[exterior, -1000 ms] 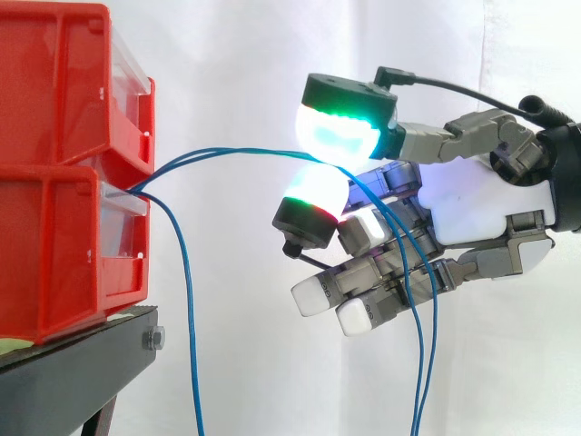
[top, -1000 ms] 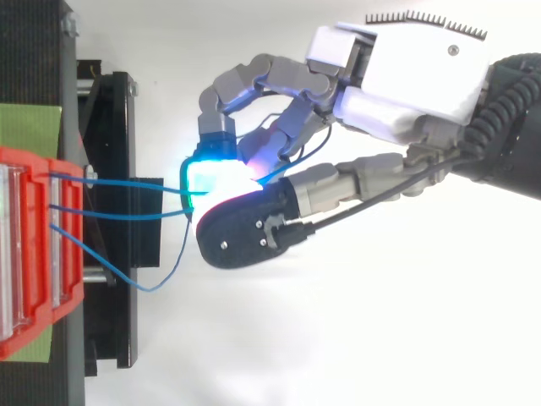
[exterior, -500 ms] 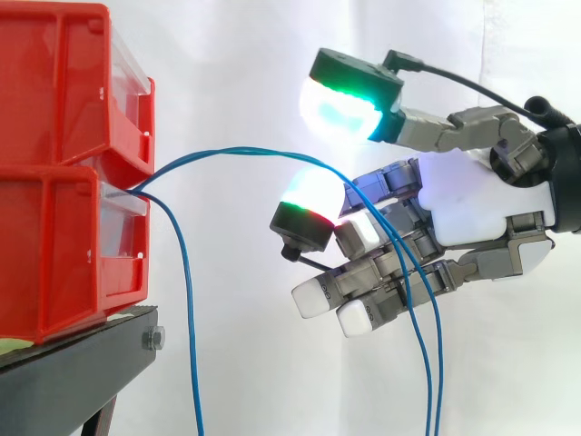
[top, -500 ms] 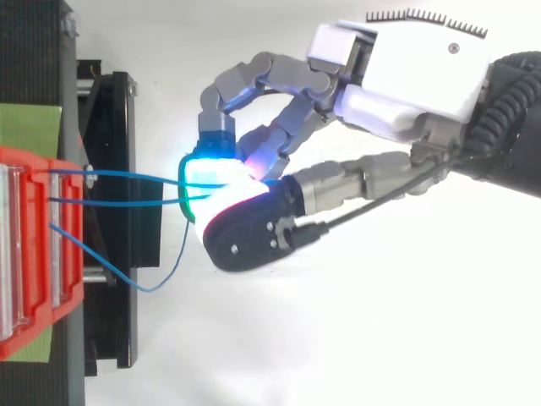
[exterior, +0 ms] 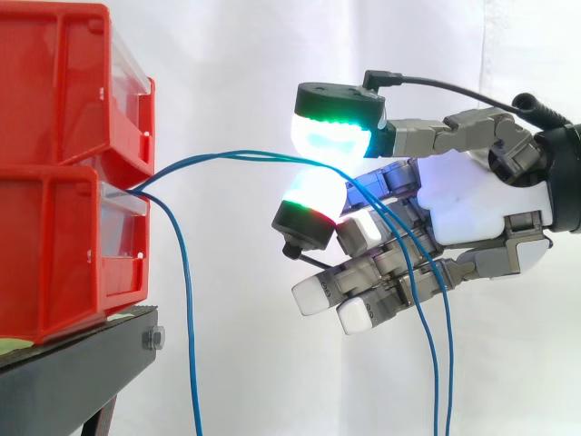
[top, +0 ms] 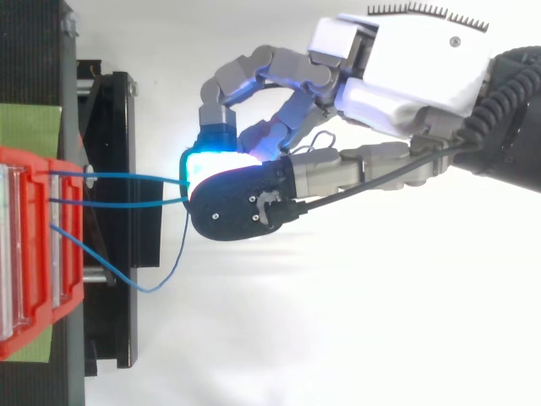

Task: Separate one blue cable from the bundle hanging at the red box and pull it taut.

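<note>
– Blue is the trouble here: two cables (exterior: 227,155) run from the red boxes (exterior: 64,245) and both pass between the glowing pads (exterior: 331,136) of the robot hand (exterior: 472,209).

– Is it clamped on them?

– It looks so. The thumb pad sits on top with a finger pad right beneath it, pressed together with both strands in the pinch. The other fingers lie curled below and hold nothing.

– So a pull would take two, not one.

– That is the main risk, I'd say. The strands lie a little apart at the pads, but drawing back would tighten both at once. A thin cable between rounded pads could also slip out. Neither strand is taut; they arch slightly on the way over.

– And the rest of the bundle?

– A third cable (exterior: 188,318) leaves the same gap at the front of the lower box and hangs down past the black stand (exterior: 82,363), well apart from the robot hand. From above it loops outward (top: 161,279).

– Anything in the way?

– The loose tails (exterior: 435,363) of the pinched pair drape across the curled lower fingers and hang down. They could snag there. Between the robot hand and the boxes there is nothing but cable, with a white curtain (exterior: 236,54) behind.
</note>
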